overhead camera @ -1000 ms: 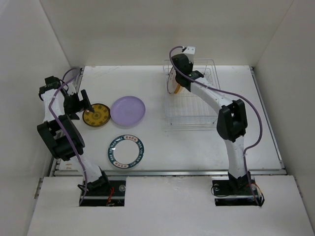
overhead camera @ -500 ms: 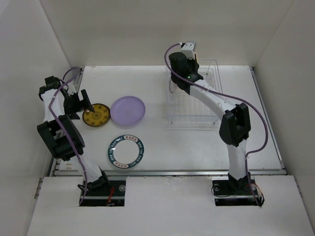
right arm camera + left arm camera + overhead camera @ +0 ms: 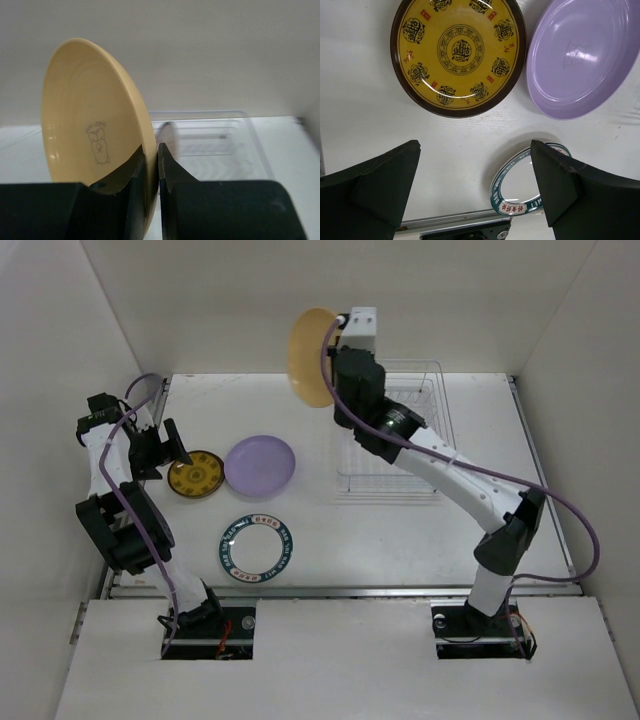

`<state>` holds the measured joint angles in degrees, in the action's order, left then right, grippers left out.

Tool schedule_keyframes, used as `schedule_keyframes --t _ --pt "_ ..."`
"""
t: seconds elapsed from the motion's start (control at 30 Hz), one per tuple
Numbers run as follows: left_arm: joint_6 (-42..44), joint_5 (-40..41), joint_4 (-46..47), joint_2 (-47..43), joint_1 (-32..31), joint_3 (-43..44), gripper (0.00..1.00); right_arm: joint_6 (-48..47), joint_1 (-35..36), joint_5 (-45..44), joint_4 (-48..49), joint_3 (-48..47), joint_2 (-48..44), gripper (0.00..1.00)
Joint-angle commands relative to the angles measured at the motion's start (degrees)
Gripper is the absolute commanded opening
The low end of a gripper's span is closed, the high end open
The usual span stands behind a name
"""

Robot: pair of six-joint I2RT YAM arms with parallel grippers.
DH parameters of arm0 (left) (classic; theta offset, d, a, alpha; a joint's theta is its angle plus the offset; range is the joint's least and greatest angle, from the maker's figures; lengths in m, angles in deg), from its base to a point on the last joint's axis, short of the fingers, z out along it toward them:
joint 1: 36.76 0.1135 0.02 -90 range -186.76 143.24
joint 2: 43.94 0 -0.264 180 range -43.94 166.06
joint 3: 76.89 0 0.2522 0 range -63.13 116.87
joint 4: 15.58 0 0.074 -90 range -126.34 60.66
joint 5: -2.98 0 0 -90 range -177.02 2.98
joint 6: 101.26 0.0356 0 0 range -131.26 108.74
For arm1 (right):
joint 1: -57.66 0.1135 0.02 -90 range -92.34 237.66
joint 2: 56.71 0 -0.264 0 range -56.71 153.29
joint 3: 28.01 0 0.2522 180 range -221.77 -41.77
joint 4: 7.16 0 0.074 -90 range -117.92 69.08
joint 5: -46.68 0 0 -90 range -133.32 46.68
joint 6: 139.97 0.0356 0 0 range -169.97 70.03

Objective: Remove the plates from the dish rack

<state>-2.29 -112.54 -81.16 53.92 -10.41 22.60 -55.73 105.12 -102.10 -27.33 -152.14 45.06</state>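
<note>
- The pale orange plate (image 3: 92, 135) hangs on edge in the air, up and to the left of the far end of the dish rack (image 3: 390, 478), well clear of the table (image 3: 400, 540).
- The right gripper (image 3: 150, 150) is clamped on the plate's rim, one finger on each face.
- Three plates lie flat at the table's left: the lavender plate (image 3: 259, 464), the yellow-and-brown plate (image 3: 195, 474) just beside it, and the teal-rimmed plate (image 3: 257, 547) nearer the arms.
- The left gripper (image 3: 475, 150) hovers to the left of them, fingers spread wide and holding nothing.
</note>
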Motion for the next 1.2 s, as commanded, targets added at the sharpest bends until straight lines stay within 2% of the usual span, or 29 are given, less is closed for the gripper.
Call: schedule_keyframes --t 0.0,0.03,0.17,0.23,0.33,0.43,0.57,0.67,0.7,0.77,0.87,1.07,1.17 --pt "0.3 -1.2 0.6 -1.9 0.1 -0.8 0.91 11.7 1.3 21.6 -7.0 -2.5 7.2 0.0" --pt "0.3 -1.2 0.6 -1.9 0.1 -0.8 0.91 13.6 1.3 27.3 -7.6 -3.8 9.2 0.0" --pt "0.3 0.0 1.1 -1.9 0.1 -1.4 0.91 20.0 1.3 36.6 -9.9 -13.5 19.9 0.0" --pt "0.3 0.6 1.1 -1.9 0.1 -1.4 0.91 22.6 1.3 39.3 -11.2 -15.5 24.2 0.0" --pt "0.3 0.6 1.1 -1.9 0.1 -1.4 0.91 25.9 1.3 42.3 -11.8 -14.6 25.5 0.0" --pt "0.3 0.6 1.1 -1.3 0.1 -1.4 0.91 27.7 1.3 46.3 -9.1 -8.7 25.5 0.0" --pt "0.3 0.6 1.1 -0.7 0.1 -1.4 0.91 30.6 1.3 47.9 -8.3 -5.0 27.2 0.06" --pt "0.3 -0.1 0.6 -0.7 0.1 -1.4 0.91 30.6 0.7 49.3 -9.0 -4.2 30.0 0.41" --pt "0.3 -0.1 0.6 -0.7 0.1 -1.4 0.91 30.6 0.7 49.3 -10.2 -5.2 30.9 0.68" --pt "0.3 -0.1 0.6 -0.7 0.1 -0.8 0.91 30.0 0.2 48.9 -14.6 -8.2 32.5 0.83" --pt "0.3 -0.1 0.6 -1.4 0.1 -0.8 0.91 30.0 0.2 45.2 -16.4 -7.9 33.0 0.92" --pt "0.3 -0.6 0.6 -1.4 0.1 -0.8 0.91 28.7 0.2 38.1 -19.3 -7.1 26.8 0.93" --pt "0.3 -0.6 0.6 -1.4 0.1 -0.8 0.91 27.1 0.2 35.1 -19.9 -7.1 19.4 0.94"
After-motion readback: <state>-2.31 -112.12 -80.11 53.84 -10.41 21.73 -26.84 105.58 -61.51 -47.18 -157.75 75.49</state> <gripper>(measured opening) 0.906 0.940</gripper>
